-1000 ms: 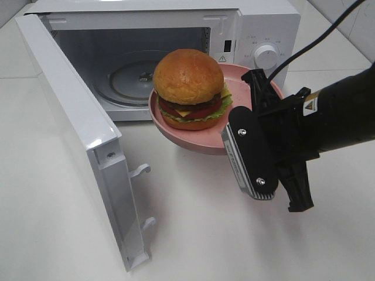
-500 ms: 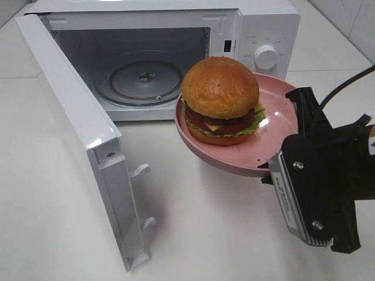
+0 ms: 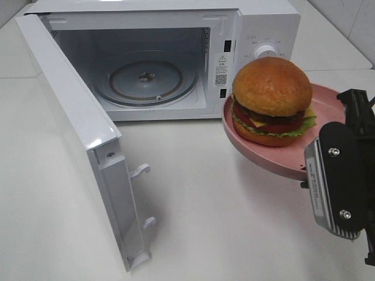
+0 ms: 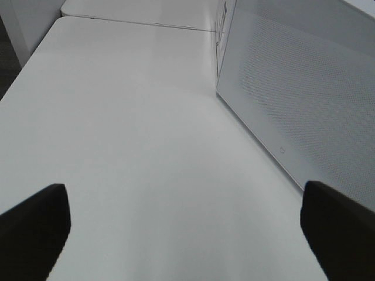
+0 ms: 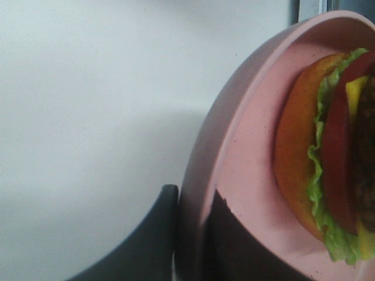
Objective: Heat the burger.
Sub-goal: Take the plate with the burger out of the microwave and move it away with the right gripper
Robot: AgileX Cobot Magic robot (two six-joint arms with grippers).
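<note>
Pink plate [image 3: 258, 161] rim pinched by right end effector [image 5: 193, 234]; left end effector [image 4: 181, 225] agape, mostly cropped

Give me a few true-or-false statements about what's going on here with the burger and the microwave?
1. The microwave door is open. True.
2. The burger sits inside the microwave. False: it is outside, to the right of the opening.
3. The right tool grips the pink plate by its rim. True.
4. The left tool holds the burger. False: it is open and empty.
5. The glass turntable is bare. True.
</note>
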